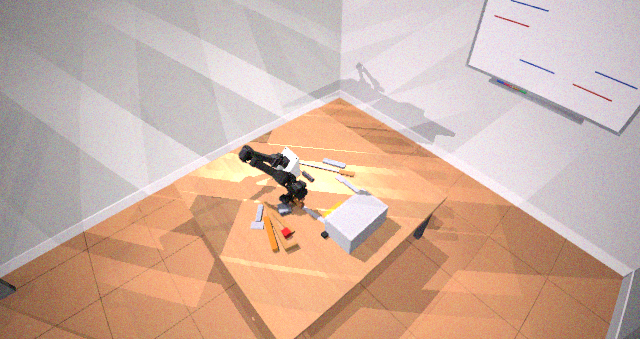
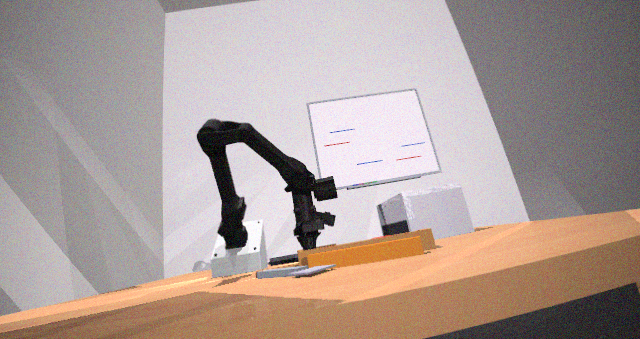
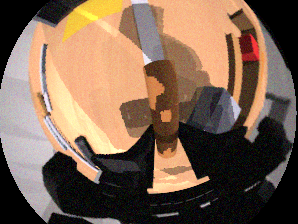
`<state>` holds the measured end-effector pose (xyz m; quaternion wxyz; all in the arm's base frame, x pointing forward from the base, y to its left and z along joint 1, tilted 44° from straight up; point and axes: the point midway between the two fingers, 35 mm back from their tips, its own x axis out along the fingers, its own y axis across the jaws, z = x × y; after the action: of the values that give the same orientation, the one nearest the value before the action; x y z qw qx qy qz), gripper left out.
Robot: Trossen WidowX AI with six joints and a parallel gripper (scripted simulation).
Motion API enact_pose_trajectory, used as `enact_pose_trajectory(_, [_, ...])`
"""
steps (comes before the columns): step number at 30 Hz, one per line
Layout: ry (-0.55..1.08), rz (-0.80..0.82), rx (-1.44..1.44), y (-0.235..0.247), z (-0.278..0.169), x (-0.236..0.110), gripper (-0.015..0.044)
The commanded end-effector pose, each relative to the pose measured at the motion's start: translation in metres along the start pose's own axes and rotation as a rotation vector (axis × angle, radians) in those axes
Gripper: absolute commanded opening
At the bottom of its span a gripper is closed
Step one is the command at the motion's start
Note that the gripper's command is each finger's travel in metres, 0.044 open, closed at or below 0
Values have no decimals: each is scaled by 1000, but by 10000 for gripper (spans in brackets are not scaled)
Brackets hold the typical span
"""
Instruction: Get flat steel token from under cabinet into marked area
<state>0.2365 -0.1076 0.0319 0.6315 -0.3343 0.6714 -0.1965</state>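
My gripper (image 1: 296,199) (image 2: 308,241) (image 3: 164,124) points down at the table, left of the white cabinet (image 1: 356,221) (image 2: 425,211). It is shut on the brown handle (image 3: 161,106) of a flat tool that lies on the table. The tool's grey blade (image 1: 311,212) (image 3: 147,19) points toward the yellow marked area (image 1: 332,209) (image 3: 93,12) in front of the cabinet. The steel token does not show in any view.
A grey block (image 1: 284,209) (image 3: 213,106) lies just beside the gripper. An orange bar (image 1: 271,234) (image 2: 365,253), a wooden bar with a red block (image 1: 286,232) and a grey bracket (image 1: 258,218) lie nearer the front. Grey strips (image 1: 334,163) and a thin rod (image 1: 325,168) lie behind the arm.
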Motion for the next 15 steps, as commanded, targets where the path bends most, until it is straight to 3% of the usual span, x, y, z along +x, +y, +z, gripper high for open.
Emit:
enact_pose_trajectory(1, [0, 0, 1, 0, 0, 0, 123])
enact_pose_trajectory(7, [0, 0, 1, 0, 0, 0, 0])
enact_pose_trajectory(15, [2, 0, 1, 0, 6, 0, 0])
